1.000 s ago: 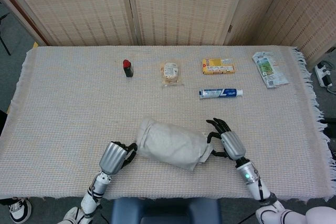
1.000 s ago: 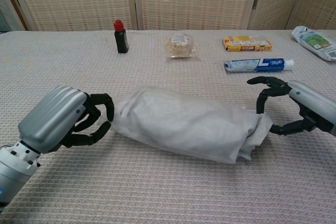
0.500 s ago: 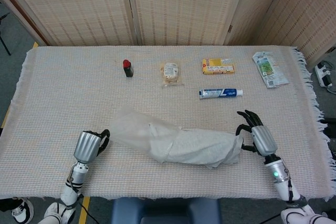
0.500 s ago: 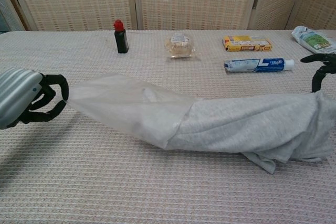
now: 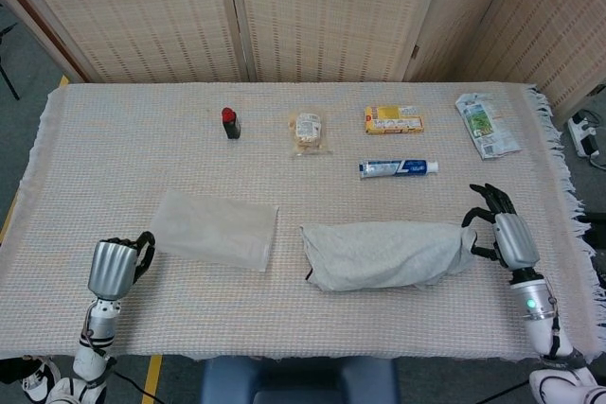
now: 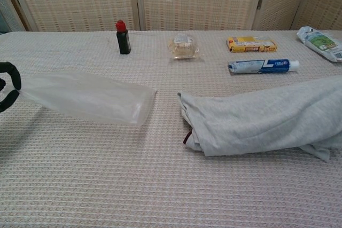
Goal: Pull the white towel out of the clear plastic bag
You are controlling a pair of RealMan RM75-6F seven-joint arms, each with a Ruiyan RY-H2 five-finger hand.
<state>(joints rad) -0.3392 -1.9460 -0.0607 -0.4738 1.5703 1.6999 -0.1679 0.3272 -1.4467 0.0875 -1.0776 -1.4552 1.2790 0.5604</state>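
Note:
The white towel lies on the table as a long roll, fully outside the clear plastic bag, with a gap between them. My right hand grips the towel's right end. My left hand pinches the bag's left end near the table's front left. In the chest view the bag hangs slightly off the cloth, empty, with its mouth facing the towel. Only dark fingertips of my left hand show at that frame's left edge. My right hand is out of the chest view.
Along the far side sit a red-capped dark bottle, a snack packet, a yellow box, a toothpaste tube and a green-and-white pouch. A woven cloth covers the table; folding screens stand behind.
My hands moved apart, the left one leftward with the bag and the right one rightward with the towel. The towel slid fully out of the bag, which now hangs empty from my left hand.

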